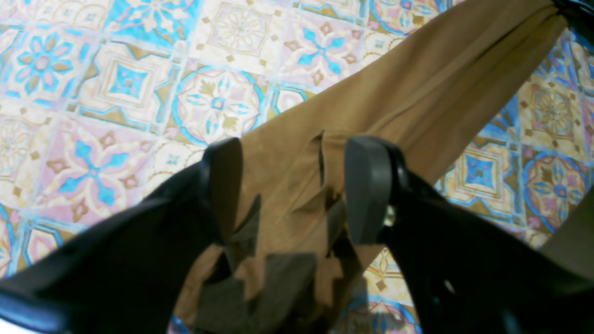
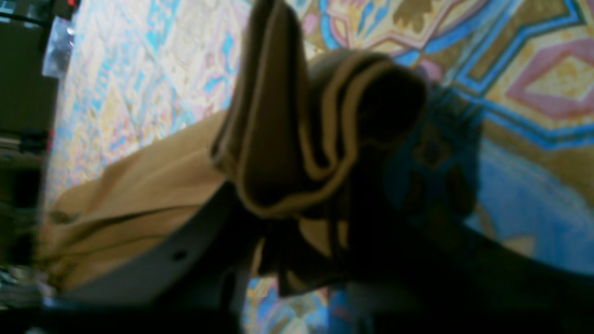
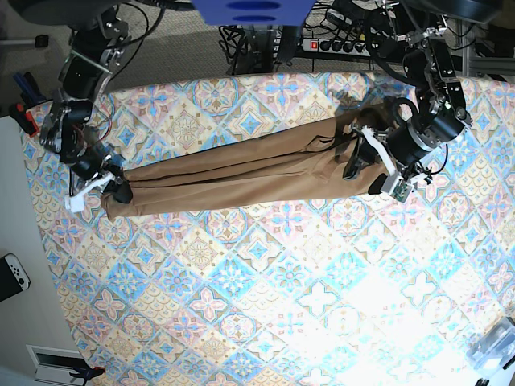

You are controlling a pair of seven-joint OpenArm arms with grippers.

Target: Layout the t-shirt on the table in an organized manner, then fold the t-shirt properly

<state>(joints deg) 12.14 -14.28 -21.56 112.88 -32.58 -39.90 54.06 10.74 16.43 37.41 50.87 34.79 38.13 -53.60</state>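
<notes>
The tan-brown t-shirt (image 3: 241, 173) lies pulled into a long narrow band across the far half of the tiled table (image 3: 282, 281), between both arms. My right gripper (image 3: 113, 190) is at the band's left end. In the right wrist view a folded, hemmed bunch of the t-shirt (image 2: 297, 139) sits pinched in the right gripper (image 2: 315, 199), so it is shut on the cloth. My left gripper (image 3: 368, 175) is over the band's right part. Its dark fingers (image 1: 225, 185) stand wide apart, and creased t-shirt cloth (image 1: 287, 185) fills the gap between them.
The table's left edge runs just beyond the right arm, with a red clamp (image 3: 24, 117) there and a white controller (image 3: 12, 273) on the floor. A power strip (image 3: 338, 44) and cables lie off the table's near left corner. A clear plastic item (image 3: 492, 350) sits at the near right corner.
</notes>
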